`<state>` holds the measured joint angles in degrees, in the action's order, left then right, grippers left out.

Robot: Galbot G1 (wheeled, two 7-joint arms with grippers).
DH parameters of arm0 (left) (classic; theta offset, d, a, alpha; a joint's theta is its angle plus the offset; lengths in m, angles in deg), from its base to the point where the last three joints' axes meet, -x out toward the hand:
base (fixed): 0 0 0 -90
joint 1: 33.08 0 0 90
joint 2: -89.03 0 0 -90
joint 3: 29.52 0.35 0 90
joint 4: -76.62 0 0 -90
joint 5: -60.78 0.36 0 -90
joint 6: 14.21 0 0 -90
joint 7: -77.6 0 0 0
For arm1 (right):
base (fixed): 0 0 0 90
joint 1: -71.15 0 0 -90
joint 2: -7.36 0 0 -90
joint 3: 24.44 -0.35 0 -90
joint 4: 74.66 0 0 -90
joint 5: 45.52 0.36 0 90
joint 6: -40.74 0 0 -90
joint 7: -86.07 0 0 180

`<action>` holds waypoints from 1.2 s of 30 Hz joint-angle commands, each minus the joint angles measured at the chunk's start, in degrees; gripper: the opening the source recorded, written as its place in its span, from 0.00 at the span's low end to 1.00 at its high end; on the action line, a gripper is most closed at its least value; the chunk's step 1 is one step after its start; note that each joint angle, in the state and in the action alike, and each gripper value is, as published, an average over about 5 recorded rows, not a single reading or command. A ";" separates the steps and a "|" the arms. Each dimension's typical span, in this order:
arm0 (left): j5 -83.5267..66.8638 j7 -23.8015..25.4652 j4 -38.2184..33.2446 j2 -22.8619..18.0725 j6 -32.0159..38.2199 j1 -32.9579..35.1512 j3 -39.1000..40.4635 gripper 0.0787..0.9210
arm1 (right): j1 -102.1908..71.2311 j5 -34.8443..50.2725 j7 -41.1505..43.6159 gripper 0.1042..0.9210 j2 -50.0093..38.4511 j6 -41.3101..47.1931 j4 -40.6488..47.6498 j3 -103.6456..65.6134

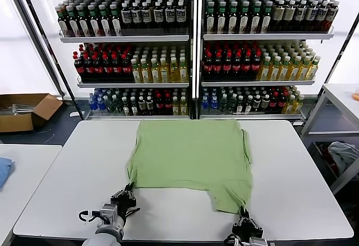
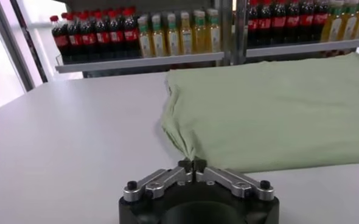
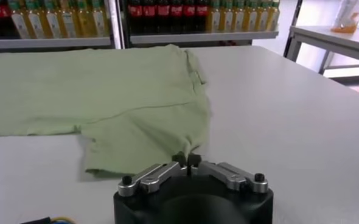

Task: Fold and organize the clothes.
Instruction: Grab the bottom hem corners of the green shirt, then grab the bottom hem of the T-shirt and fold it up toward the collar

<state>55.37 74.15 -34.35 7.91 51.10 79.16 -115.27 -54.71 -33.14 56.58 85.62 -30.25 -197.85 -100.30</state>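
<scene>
Closest to the camera, at the near edge of the white bench (image 1: pixel 291 162), are the two hands of the robot. Its left hand (image 1: pixel 130 191) is at the near left corner of the light green shirt (image 1: pixel 190 156), and the left wrist view shows its fingers pressed together on a small pinch of that corner, which rises into a little peak of cloth. Its right hand (image 1: pixel 245 221) is at the near right corner, on the narrow part of the shirt that reaches nearest to the robot; the right wrist view shows it also closed on the edge of the cloth.

Most of the shirt lies flat in the middle of the bench, with no print visible. From both hands it stretches away to the far side, toward the shelves of bottles (image 1: pixel 168 61) behind the bench. The held edge runs from left to right between the two hands, so each arm holds its own side and neither needs to cross. The right corner is nearer to the robot than the left one, so the edge is not quite straight.

I judge that the coming move is to lift this near edge and carry it toward the far edge for a fold; both hands should rise together, otherwise the cloth may twist.
</scene>
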 commanded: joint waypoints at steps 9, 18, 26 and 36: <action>-6.25 -2.66 -6.21 -0.26 8.62 -3.96 0.71 0.01 | 5.53 0.09 7.24 0.00 -1.50 -6.65 -3.25 -2.89; -9.65 -3.37 1.36 -0.58 10.80 -12.32 0.05 0.01 | 19.77 0.77 10.69 0.00 -0.86 -6.54 5.63 -5.00; -10.71 -3.80 7.64 -0.15 9.86 -19.13 1.33 0.01 | 29.25 -0.02 12.21 0.00 -2.00 -6.63 15.73 -3.49; -11.52 -6.22 18.33 -0.96 7.06 -25.86 3.47 0.01 | 38.41 0.97 12.68 0.00 -4.01 -6.09 26.61 -1.49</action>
<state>45.02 69.48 -26.28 7.21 59.45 61.22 -112.97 -28.30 -32.66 68.01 82.87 -36.28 -183.61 -102.86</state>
